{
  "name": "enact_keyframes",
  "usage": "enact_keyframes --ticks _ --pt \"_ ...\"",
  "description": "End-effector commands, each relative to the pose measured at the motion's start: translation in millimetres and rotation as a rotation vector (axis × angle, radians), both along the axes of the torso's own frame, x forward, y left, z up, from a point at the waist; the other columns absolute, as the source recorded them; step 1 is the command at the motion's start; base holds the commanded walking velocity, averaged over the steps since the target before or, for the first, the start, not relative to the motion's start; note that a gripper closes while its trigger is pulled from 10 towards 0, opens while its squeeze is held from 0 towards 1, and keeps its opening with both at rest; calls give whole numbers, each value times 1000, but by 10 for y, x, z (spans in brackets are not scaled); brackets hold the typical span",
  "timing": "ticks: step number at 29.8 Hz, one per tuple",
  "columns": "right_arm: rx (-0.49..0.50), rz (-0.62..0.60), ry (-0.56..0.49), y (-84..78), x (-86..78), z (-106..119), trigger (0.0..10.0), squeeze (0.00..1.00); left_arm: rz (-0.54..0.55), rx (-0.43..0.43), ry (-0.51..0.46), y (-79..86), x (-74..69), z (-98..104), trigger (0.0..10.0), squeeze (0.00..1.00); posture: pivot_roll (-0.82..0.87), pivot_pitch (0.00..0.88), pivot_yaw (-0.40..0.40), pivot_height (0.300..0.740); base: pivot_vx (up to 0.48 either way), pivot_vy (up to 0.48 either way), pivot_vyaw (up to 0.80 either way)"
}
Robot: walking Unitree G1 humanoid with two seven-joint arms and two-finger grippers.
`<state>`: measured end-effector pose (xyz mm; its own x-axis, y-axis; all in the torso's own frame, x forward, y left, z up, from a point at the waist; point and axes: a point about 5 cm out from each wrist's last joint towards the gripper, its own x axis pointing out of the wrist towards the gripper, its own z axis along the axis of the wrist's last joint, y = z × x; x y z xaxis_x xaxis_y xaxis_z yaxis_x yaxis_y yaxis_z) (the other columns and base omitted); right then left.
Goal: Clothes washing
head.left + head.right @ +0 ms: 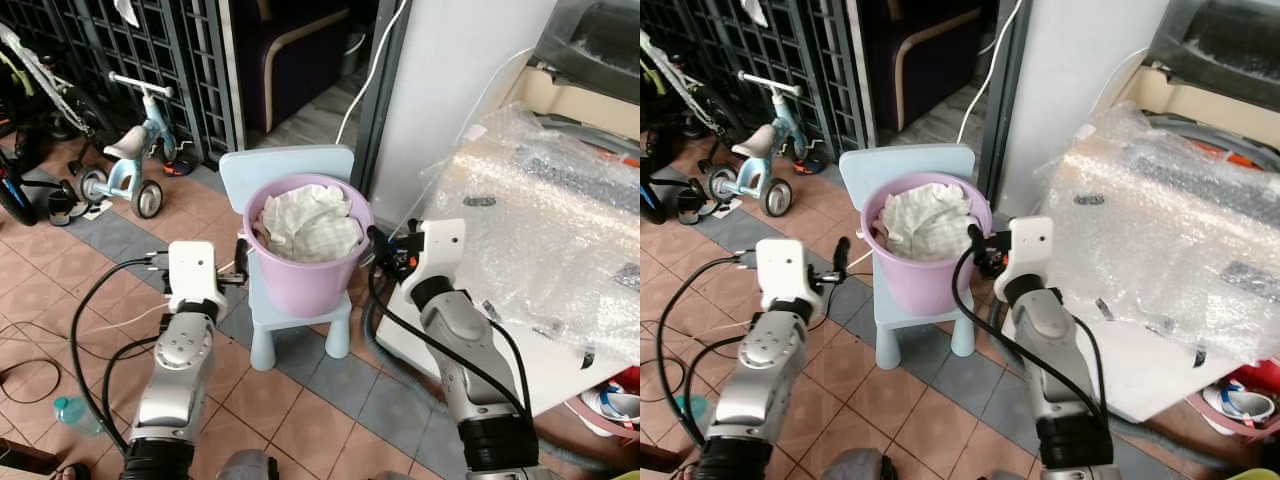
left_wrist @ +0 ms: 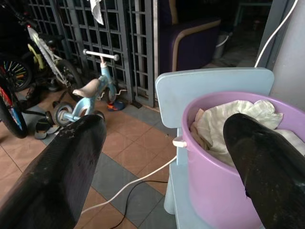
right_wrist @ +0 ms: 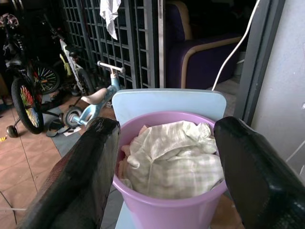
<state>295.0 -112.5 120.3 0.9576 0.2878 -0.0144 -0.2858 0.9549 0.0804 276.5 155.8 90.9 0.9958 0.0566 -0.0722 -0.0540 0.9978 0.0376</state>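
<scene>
left gripper (image 2: 162,157) | raised beside bucket (image 1: 305,272) (jaws wide) | right gripper (image 3: 167,171) | jaws wide, flanking bucket

The pale checked cloth (image 3: 174,160) is filling the purple bucket (image 1: 308,275), so most of what is lying beneath that top layer is staying out of sight, and the bucket is covering most of the seat of the small blue chair (image 1: 290,320) under it. In the head views the left gripper (image 1: 840,255) and the right gripper (image 1: 378,245) are looking large enough for their dark fingers to be made out. The bubble wrap (image 1: 550,210) is veiling the white appliance (image 1: 440,345) beneath it, and the picture's right edge is cutting both off.
</scene>
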Motion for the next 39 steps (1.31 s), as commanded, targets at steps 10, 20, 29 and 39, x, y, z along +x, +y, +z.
enact_keyframes --ticks 10,20,29,39 --pt "-28 2 19 -74 17 -30 10000 0 -9 -27 14 -79 21 -2 10000 0 -26 0 -6 740 428 24 0" --pt "-86 66 107 -9 -30 -217 10000 0 -8 -24 23 -88 31 -15 10000 0 -21 0 -11 740 401 261 0" --pt "-116 122 157 36 -54 -311 10000 0 2 -24 38 -83 35 -28 10000 0 -19 0 -12 740 317 358 0" --pt "-185 93 180 -66 27 -356 10000 0 -8 -4 50 -90 30 -42 10000 0 -12 0 -13 740 288 384 0"
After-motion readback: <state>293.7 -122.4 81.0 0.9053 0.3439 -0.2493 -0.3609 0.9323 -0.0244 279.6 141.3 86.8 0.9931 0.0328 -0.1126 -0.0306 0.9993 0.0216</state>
